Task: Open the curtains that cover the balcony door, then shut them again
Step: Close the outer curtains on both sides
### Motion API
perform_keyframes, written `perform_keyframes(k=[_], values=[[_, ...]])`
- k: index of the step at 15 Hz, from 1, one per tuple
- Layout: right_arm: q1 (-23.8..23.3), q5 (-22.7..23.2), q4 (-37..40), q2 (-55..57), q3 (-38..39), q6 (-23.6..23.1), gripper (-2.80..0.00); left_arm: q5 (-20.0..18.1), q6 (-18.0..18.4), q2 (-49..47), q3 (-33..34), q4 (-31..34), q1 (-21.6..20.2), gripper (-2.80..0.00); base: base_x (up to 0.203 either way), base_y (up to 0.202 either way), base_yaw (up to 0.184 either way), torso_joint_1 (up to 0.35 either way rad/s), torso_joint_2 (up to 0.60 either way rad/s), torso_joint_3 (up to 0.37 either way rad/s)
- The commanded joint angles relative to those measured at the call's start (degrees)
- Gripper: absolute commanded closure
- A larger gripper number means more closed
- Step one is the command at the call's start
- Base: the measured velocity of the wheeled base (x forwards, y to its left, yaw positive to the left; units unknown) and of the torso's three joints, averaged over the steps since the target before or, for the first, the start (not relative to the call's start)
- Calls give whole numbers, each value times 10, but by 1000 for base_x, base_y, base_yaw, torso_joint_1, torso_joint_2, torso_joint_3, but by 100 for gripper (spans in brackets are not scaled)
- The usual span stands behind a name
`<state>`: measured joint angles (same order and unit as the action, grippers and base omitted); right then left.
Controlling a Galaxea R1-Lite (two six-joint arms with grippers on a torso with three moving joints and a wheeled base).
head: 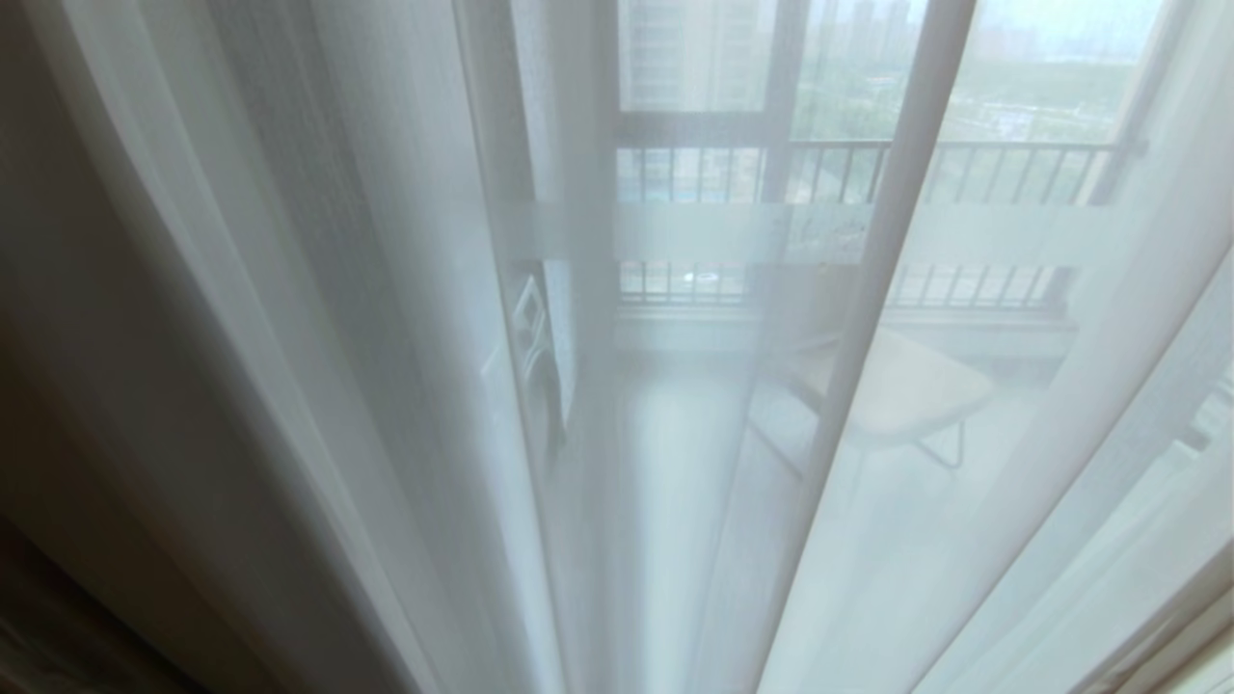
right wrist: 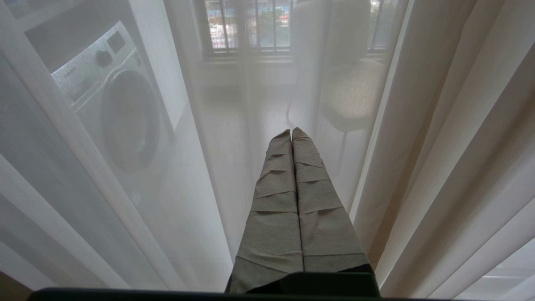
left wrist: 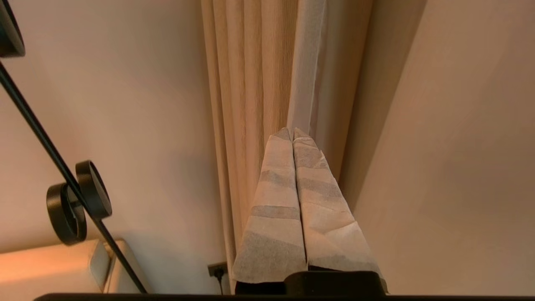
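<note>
You've got the sheer curtain (head: 405, 318) hanging right across your head view, drawn over the balcony door (head: 598, 193), whose dark frame and frosted band show through the fabric. Neither arm appears there, so go by the wrist views.

Your left gripper (left wrist: 291, 134) is clenched, padded fingers (left wrist: 276, 200) pressed together with nothing between them. It points at the thick beige drape (left wrist: 246, 104), bunched in tight folds in the corner by the wall (left wrist: 439, 125), with a strip of the sheer layer just beside it. The gripper looks close to that fabric but I can't tell whether it's touching.

Your right gripper (right wrist: 291, 133) is clenched too and empty, aimed into the sheer curtain, with a washing machine (right wrist: 113, 108) and a chair (right wrist: 355, 92) visible on the balcony behind it, and heavier folds (right wrist: 451, 146) off to one side.

Here's what the next move turns on: the folds run vertically, floor to ceiling, so the pull has to go sideways across them. The left arm looks the nearer one to the beige drape's edge. You'd need to release those fingers before anything can be taken hold of.
</note>
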<state>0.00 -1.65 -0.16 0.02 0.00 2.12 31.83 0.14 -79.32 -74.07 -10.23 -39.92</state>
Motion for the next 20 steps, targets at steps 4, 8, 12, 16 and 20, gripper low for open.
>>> perform_keyframes(k=[4,8,12,16,20], values=[[0,0,0,0,0,0,0,2,11,-94,-7,-62,-39,0,0,0,0,0,0,0],[0,0,-1,0,0,0,0,0,13,-158,-13,-115,-69,-280,0,0,0,0,0,0],[0,0,0,0,0,0,0,0,14,-230,-50,-171,-94,-280,0,0,0,0,0,0],[0,0,-1,0,0,0,0,-8,14,-279,-86,-175,-120,-280,0,0,0,0,0,0],[0,0,0,0,0,0,0,-65,5,-329,-139,-176,-131,-280,0,0,0,0,0,0]])
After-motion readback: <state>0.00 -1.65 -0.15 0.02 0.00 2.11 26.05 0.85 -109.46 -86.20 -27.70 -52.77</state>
